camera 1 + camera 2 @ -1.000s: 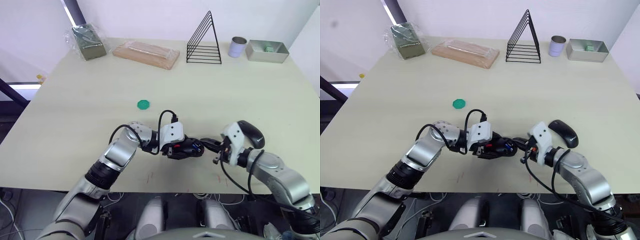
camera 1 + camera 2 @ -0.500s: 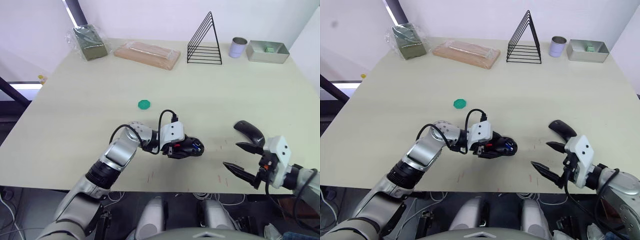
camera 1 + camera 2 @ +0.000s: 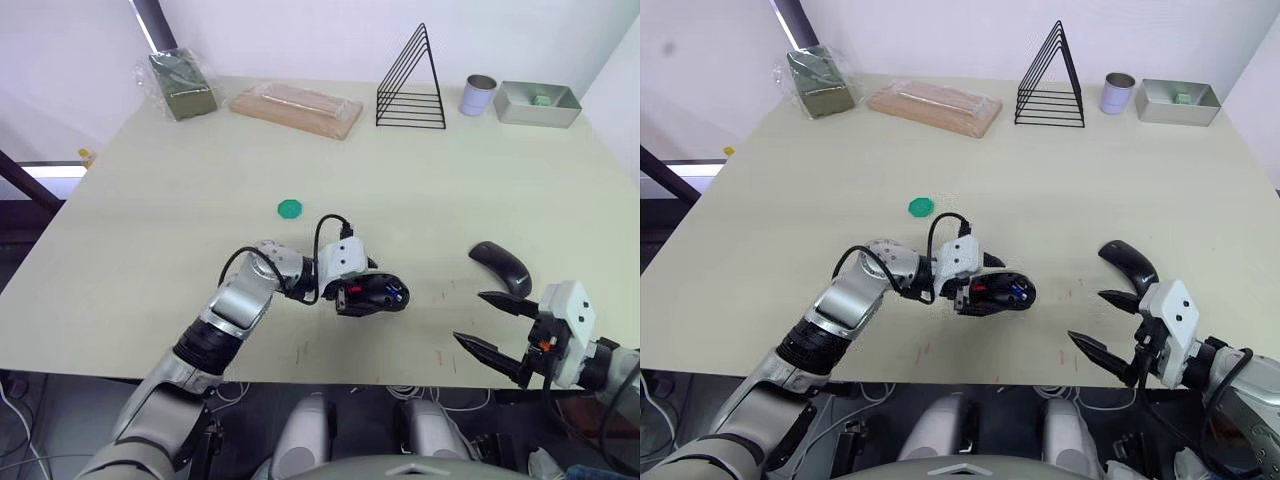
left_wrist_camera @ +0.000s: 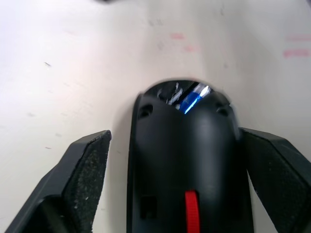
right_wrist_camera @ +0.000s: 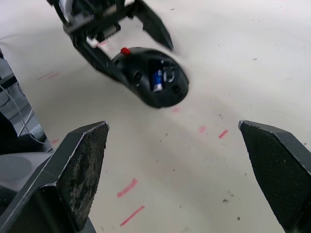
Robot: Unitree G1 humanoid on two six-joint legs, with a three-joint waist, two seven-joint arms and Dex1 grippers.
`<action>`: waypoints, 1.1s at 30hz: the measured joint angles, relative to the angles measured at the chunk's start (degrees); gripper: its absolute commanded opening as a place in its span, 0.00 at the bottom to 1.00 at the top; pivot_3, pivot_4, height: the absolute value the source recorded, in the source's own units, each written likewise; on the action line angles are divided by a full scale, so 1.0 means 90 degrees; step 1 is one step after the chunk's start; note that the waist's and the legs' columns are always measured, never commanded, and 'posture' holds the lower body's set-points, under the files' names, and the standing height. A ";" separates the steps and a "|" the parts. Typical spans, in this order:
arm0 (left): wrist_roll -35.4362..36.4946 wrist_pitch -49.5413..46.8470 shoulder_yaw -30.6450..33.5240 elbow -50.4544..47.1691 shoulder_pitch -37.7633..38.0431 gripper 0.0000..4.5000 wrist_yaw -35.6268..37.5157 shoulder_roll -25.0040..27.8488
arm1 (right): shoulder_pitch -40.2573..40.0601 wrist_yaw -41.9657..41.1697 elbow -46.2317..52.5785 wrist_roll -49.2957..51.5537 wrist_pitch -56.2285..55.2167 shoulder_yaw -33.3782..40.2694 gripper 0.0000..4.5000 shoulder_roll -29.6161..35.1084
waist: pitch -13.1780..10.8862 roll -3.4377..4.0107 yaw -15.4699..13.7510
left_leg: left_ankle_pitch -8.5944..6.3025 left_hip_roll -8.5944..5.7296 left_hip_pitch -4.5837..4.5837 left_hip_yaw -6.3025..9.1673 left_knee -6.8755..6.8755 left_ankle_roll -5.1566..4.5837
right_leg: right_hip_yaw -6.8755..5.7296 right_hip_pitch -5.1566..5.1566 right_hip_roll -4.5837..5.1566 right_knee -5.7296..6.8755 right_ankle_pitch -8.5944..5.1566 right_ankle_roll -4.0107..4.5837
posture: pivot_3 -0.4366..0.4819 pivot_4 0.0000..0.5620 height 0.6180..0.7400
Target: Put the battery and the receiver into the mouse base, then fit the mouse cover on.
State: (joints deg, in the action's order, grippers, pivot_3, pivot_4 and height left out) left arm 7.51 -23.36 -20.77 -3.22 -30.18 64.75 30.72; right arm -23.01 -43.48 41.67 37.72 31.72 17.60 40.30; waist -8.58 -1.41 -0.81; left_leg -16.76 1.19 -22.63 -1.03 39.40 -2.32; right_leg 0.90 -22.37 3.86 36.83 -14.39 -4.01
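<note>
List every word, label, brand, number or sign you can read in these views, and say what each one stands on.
No readable text in any view.
Mouse base: no lettering visible.
Battery: blue wrap, any print too small to read.
Mouse cover: no mark legible.
Wrapped packages at the table's far edge: any print too small to read.

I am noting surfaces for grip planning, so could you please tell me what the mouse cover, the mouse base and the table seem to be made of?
The mouse cover looks like smooth glossy black plastic; it shows a soft sheen. The mouse base, held in the left hand, looks like matte black moulded plastic with screw recesses and a red part. The table looks like pale matte laminate, though painted wood is possible.
</note>
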 measured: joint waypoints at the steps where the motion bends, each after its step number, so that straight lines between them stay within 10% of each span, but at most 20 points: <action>1: 0.0212 -0.0141 0.0188 -0.0198 0.0104 0.99 0.0056 0.0135 | -0.0034 0.0047 0.0000 0.0076 0.0045 0.0129 1.00 -0.0013 | 0.0001 0.0001 0.0001 | 0.0000 0.0004 0.0000 -0.0001 0.0000 0.0000 | 0.0000 0.0000 0.0000 0.0000 0.0000 0.0000 | 0.48 0.27 1.00; 20: 0.2677 -0.0541 0.3070 -0.2085 0.2832 0.99 -0.0019 0.0834 | 0.0650 0.1146 -0.0297 0.0571 0.1870 0.0973 1.00 0.0781 | -0.0001 0.0016 -0.0036 | 0.0004 0.0012 0.0033 -0.0007 -0.0001 -0.0003 | 0.0001 0.0032 0.0012 -0.0007 -0.0014 0.0025 | 0.48 0.27 1.00; 33: 0.3324 0.0994 0.3789 -0.2003 0.4319 0.99 0.1102 0.0750 | 0.3364 0.1712 -0.2416 0.0367 0.3821 -0.0025 1.00 0.1549 | -0.0003 0.0026 -0.0010 | 0.0002 0.0015 0.0046 -0.0033 -0.0013 -0.0006 | 0.0017 0.0032 0.0021 -0.0018 -0.0014 0.0030 | 0.48 0.27 1.00</action>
State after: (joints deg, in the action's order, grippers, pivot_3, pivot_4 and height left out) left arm 37.42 -14.41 13.33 -21.25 8.69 74.68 37.48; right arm 7.27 -28.07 19.92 41.03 66.10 17.37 54.25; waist -8.60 -1.18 -0.89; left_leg -16.74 1.32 -22.21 -1.33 39.28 -2.38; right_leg 1.05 -22.08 4.04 36.67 -14.52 -3.74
